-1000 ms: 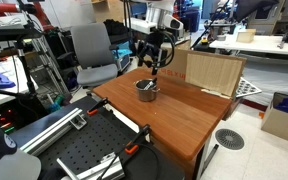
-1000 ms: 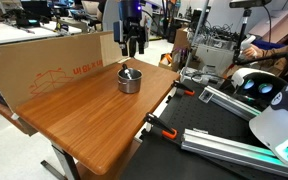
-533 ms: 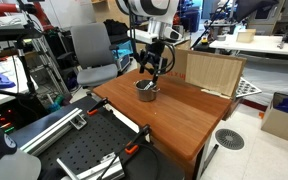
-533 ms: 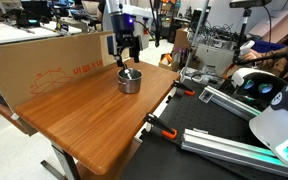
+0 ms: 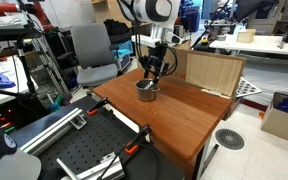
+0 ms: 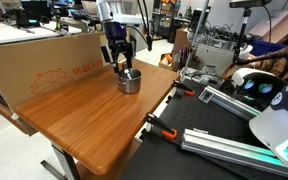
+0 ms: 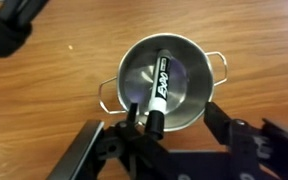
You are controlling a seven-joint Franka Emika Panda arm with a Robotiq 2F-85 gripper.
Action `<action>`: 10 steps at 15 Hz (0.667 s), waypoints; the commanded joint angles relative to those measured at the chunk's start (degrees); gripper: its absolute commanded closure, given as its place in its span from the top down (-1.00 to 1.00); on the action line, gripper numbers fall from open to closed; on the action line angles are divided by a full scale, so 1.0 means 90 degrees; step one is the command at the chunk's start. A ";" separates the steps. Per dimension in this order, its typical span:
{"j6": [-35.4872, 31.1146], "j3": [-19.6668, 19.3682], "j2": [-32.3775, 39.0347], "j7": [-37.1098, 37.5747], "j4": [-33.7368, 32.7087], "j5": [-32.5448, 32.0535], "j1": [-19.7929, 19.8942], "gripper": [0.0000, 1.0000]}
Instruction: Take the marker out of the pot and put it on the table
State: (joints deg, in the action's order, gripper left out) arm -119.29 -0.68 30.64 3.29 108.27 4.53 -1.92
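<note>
The small steel pot (image 7: 164,80) stands on the reddish-brown table (image 7: 44,80). The marker (image 7: 159,88) lies slanted inside it, with a dark body, white lettering and a black end leaning on the near rim. My gripper (image 7: 174,122) is open just above the pot. Its jaws straddle the near rim, and the marker's lower end sits close beside one finger (image 7: 132,126). In both exterior views the gripper (image 5: 151,72) (image 6: 120,62) hangs tilted over the pot's rim near the table's (image 5: 184,115) (image 6: 84,120) far edge.
A cardboard box (image 5: 212,70) (image 6: 44,60) stands along the table's back edge close to the pot. A grey chair (image 5: 92,55) is behind the table. A black perforated board (image 5: 84,155) adjoins the table, with orange clamps (image 6: 159,128) at that edge.
My gripper has come down and shifted slightly, from above the pot to just over its rim. The pot and marker have not moved.
</note>
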 commanded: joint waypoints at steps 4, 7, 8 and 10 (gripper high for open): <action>0.0608 0.0008 0.0372 0.0201 -0.0655 -0.0213 -0.0031 -0.59; 0.0659 0.0041 0.0397 0.0178 -0.0719 -0.0204 -0.0038 -1.00; 0.0678 0.0044 0.0401 0.0165 -0.0732 -0.0202 -0.0037 -0.92; 0.0699 0.0063 0.0375 0.0101 -0.0739 -0.0163 -0.0007 -0.90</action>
State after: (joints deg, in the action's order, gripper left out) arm -114.63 -0.34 32.79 3.88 103.55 3.51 -2.05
